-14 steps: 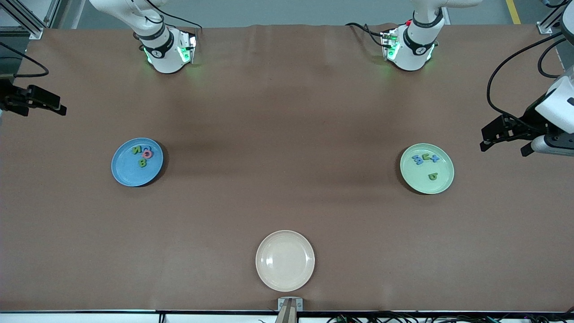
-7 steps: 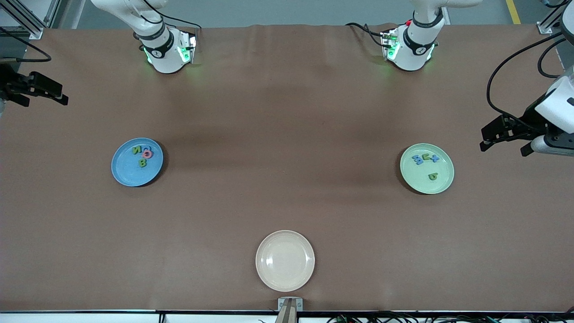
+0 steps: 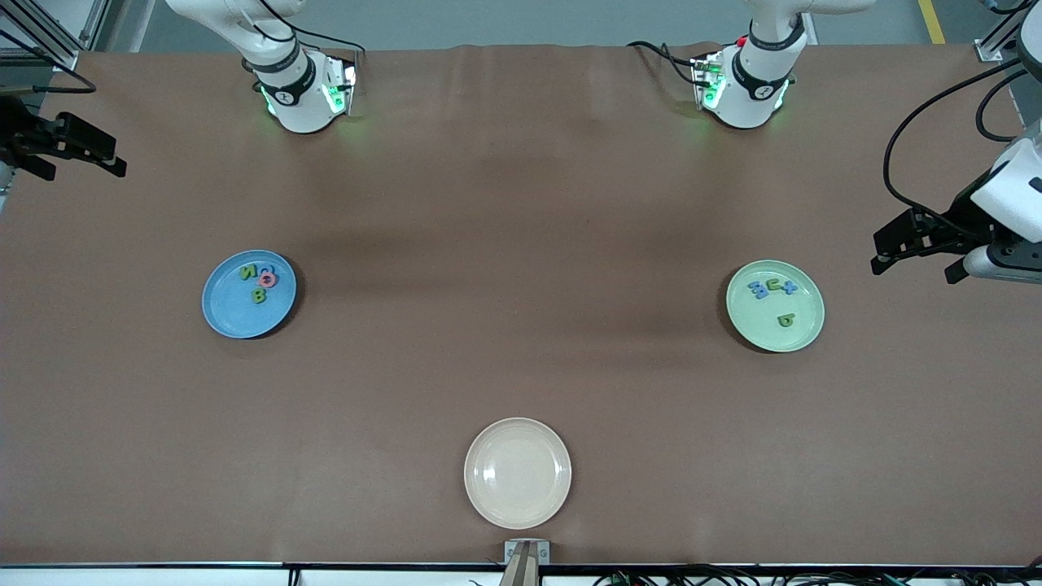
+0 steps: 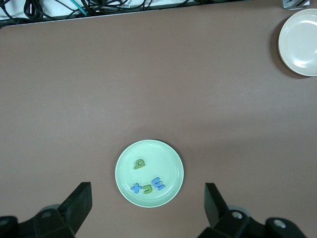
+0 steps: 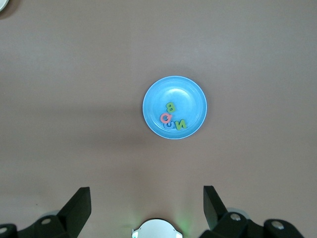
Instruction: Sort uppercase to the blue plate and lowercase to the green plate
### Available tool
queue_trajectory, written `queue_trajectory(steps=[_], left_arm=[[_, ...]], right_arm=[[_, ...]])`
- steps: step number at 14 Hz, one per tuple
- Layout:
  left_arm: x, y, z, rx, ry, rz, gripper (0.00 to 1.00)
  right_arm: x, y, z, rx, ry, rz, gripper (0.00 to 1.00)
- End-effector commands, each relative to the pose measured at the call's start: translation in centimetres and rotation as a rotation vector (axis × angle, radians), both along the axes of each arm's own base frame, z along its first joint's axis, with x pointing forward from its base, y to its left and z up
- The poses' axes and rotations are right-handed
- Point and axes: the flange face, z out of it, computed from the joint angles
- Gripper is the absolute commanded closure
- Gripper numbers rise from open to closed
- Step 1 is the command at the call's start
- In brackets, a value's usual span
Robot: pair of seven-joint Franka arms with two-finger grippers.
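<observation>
The blue plate (image 3: 232,313) holds the uppercase pieces: green N (image 3: 249,272), pinkish-red Q (image 3: 266,280) lying partly on blue G (image 3: 264,272), and green B (image 3: 259,296). The right wrist view shows this plate (image 5: 190,99) too. The green plate (image 3: 757,321) holds the lowercase pieces: blue x (image 3: 787,286), a green rounded one (image 3: 773,286), blue m (image 3: 759,289) and a green d-like one (image 3: 785,320). It also shows in the left wrist view (image 4: 163,158). My left gripper (image 3: 913,271) (image 4: 147,186) is open and empty, high over the left arm's end. My right gripper (image 3: 81,171) (image 5: 146,191) is open and empty, high over the right arm's end.
A cream plate (image 3: 518,473) sits near the table's front edge, midway along; nothing lies in it. It shows in the left wrist view (image 4: 299,42) as well. The arm bases (image 3: 305,94) (image 3: 745,89) stand at the table's back edge. Cables (image 4: 99,7) run along the front edge.
My right gripper has drifted a little toward the robots' edge of the table. The left gripper, plates and letters have not moved.
</observation>
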Motion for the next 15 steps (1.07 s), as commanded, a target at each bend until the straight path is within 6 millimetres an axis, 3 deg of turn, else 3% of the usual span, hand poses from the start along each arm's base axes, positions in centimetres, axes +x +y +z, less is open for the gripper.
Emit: queue_trajectory(steps=[1,6,15], left_arm=[[-0.2,0.0,0.6,0.008,0.0,0.005,0.0],[-2.8,0.3,2.2,-0.012,0.049,0.013,0.0],[-3.7,0.7,4.0,-0.003,0.012,0.025,0.0]], right_arm=[[-0.9,0.2,0.2,-0.019,-0.009,0.01,0.0],[-1.0,-0.1,0.3,-0.019,-0.011,0.002,0.0],[-1.8,0.2,0.3,-0.019,-0.014,0.007,0.0]])
